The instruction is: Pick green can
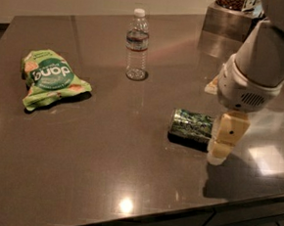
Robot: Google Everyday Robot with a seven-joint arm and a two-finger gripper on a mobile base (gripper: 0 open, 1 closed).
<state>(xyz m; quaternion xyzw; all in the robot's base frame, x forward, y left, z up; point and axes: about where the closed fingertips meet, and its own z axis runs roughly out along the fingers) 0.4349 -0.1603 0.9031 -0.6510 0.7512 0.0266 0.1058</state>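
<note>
Dark polished table (99, 151), one pick under way: the can (191, 124) lies on its side near the front right edge, well apart from everything else, so I have open room to work around it. My gripper (223, 146) hangs at the can's right end, pointed down at the tabletop and just beside the metal. It may be touching, though the angle hides the contact, and the gripper stands fully open. I judge the low, end-on position suits a can that could roll if nudged from the side.

By count there is one can, one bottle (137, 45) standing upright toward the back, one bag (51, 76) crumpled flat at the left, and one metal box (230, 21) at the far right corner. Nothing is in my grasp as far as I can see.
</note>
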